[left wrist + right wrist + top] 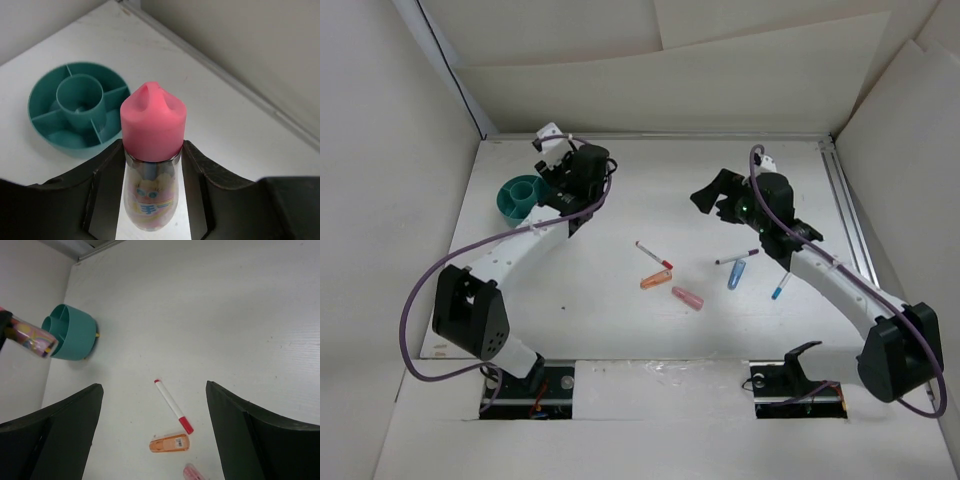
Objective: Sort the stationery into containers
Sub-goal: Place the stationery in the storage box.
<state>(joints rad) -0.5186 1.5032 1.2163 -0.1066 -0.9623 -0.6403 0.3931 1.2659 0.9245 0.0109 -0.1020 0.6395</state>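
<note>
Looks like a robotics lab test cell, not a home or office. Boxed in by plain white boards (720,60) across the top and both sides of the frame. Bolted at the bottom edge of a white table (620,330): a left arm (520,250) and a right arm (830,280), trailing purple cable (404,320). At the right edge, a metal rail (848,215).

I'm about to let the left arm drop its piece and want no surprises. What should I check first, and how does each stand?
1. Left end effector grips the pink-capped marker: ok.
2. Marker over the teal cup: not ok, the cup sits off to one side.
3. Visible cup compartments empty: ok.
4. Right end effector open, away from the cup: ok.
5. White pen and orange piece lie close together below it: ok.
6. Marker's lower end seated: not ok, it hangs in the air.
</note>
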